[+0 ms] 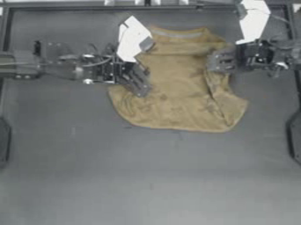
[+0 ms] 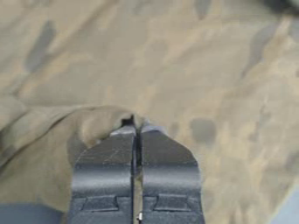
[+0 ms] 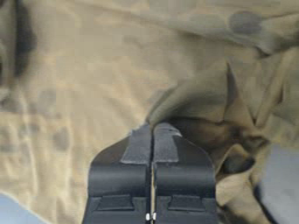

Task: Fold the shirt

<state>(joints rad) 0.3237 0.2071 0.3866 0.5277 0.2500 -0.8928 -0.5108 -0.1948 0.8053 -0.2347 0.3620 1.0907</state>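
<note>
The tan shirt [image 1: 176, 92] lies crumpled at the table's upper middle, its pale neckband [image 1: 176, 34] toward the far edge and its hem toward the near side. My left gripper [image 1: 141, 87] sits at the shirt's left edge. In the left wrist view this gripper [image 2: 137, 127] is shut, with a raised fold of shirt [image 2: 175, 65] cloth pinched at its tips. My right gripper [image 1: 215, 63] is on the shirt's upper right part. Seen from its own wrist, the right gripper [image 3: 152, 129] is also shut on a bunched fold of the shirt [image 3: 88, 78].
The dark table [image 1: 147, 176] stretches bare below the shirt. Two bright white patches [image 1: 132, 39] [image 1: 253, 19] show near the arms at the top. A raised rim [image 1: 117, 7] runs along the far edge.
</note>
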